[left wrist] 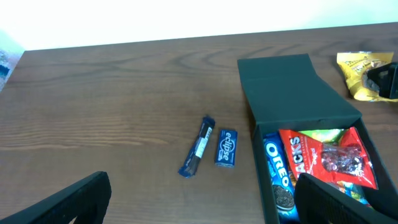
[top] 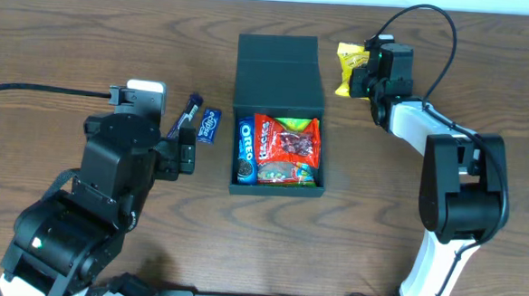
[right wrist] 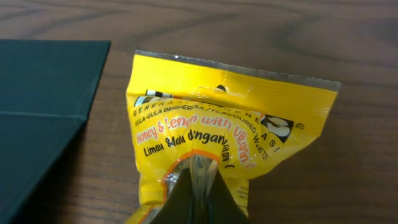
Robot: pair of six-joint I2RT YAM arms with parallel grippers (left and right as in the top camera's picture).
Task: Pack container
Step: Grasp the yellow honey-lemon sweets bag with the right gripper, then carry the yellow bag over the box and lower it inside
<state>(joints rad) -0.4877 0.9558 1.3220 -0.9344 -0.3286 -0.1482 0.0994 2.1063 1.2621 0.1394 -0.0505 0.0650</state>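
The black left arm [top: 108, 185] is pictured folded low, the fingers [left wrist: 68, 202] of its left gripper [top: 188, 149] held wide apart; the white-and-black right arm [top: 444, 176] is stretched forward, right gripper [top: 362, 78] clamped on a yellow crinkled plastic packet [right wrist: 211, 137].

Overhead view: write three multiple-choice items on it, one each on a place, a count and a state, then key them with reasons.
1. The yellow packet sits: A. inside the container; B. left of the container; C. right of its open lid.
2. Small blue things on the table left of the container: A. one; B. two; C. four.
3. The right tool is: A. shut on the yellow packet; B. wide open; C. inside the container.
Key: 1 C, the packet shows just past the lid's right edge. 2 B, a gum pack and a slim wrapped stick. 3 A, the right wrist view shows it pinching the packet's edge.
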